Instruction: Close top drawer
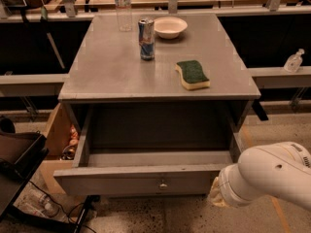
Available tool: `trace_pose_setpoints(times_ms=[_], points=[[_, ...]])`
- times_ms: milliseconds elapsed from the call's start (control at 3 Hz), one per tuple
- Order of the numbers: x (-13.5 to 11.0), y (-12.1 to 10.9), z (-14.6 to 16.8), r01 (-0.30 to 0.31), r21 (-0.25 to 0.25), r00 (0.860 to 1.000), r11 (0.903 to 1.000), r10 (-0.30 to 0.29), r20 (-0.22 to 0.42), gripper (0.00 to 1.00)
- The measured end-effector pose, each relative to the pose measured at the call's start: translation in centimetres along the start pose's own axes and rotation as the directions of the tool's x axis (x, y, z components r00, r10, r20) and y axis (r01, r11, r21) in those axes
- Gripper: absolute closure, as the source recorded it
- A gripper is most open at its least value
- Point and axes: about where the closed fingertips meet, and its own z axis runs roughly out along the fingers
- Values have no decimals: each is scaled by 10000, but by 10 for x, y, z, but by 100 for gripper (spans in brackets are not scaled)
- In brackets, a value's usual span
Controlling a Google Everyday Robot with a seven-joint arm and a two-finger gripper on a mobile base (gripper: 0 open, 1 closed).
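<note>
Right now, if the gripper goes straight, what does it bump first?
Probably the front of the top drawer: the gripper at lower right points toward its right end, though depth is unclear.

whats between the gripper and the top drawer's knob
Just the bare grey front of the top drawer. In the camera view the gripper sits low right by its right corner, the knob at its centre.
</note>
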Motion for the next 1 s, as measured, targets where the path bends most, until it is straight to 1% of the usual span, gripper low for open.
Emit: trace_pose_setpoints(times_ms=[333,667,1000], points=[[-10,-21,7,162,192,9994,9997,-167,299,100],[-10,-30,10,287,244,9989,9993,-296,369,100],[-5,-65,15,470,445,9977,9979,-491,475,100]])
